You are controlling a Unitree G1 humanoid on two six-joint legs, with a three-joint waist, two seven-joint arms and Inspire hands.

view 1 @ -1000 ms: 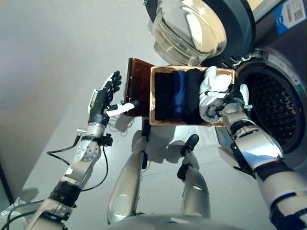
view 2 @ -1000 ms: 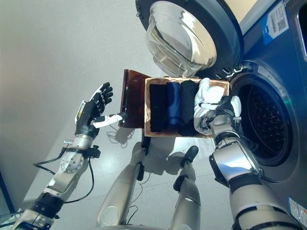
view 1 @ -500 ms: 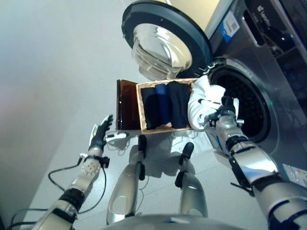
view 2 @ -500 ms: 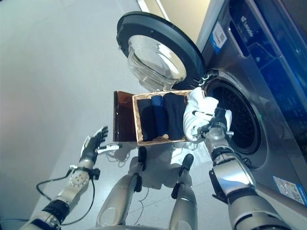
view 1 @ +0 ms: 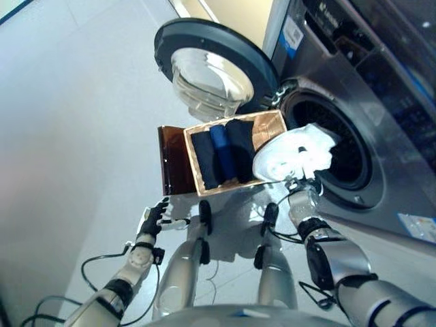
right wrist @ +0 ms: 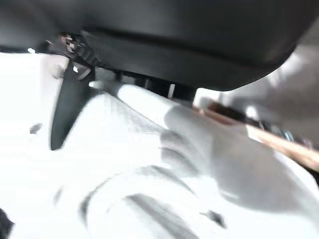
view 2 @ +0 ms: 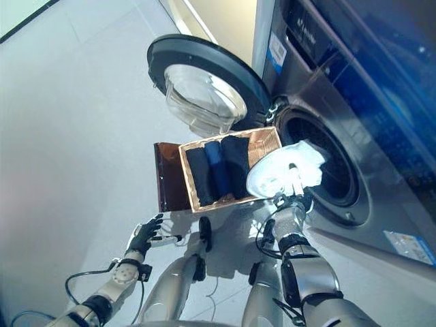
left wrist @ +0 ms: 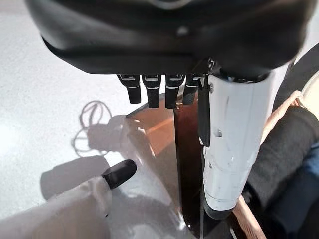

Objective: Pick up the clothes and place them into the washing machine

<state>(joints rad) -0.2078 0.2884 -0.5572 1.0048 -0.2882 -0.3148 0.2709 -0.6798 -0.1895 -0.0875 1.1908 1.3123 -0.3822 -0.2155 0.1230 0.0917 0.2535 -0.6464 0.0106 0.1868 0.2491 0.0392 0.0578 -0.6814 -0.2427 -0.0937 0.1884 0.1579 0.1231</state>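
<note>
While bunched, soft white garment [view 1: 294,155] at round drum opening [view 1: 328,139]

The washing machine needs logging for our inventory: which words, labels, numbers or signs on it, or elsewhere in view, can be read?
Blue-and-white sticker on the washing machine above its door: too small to read.
White label low on its front: too small to read.
Dark mark on the white garment: unreadable.

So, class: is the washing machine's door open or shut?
Open: the round door is swung away and the dark drum shows behind the white garment.
</note>
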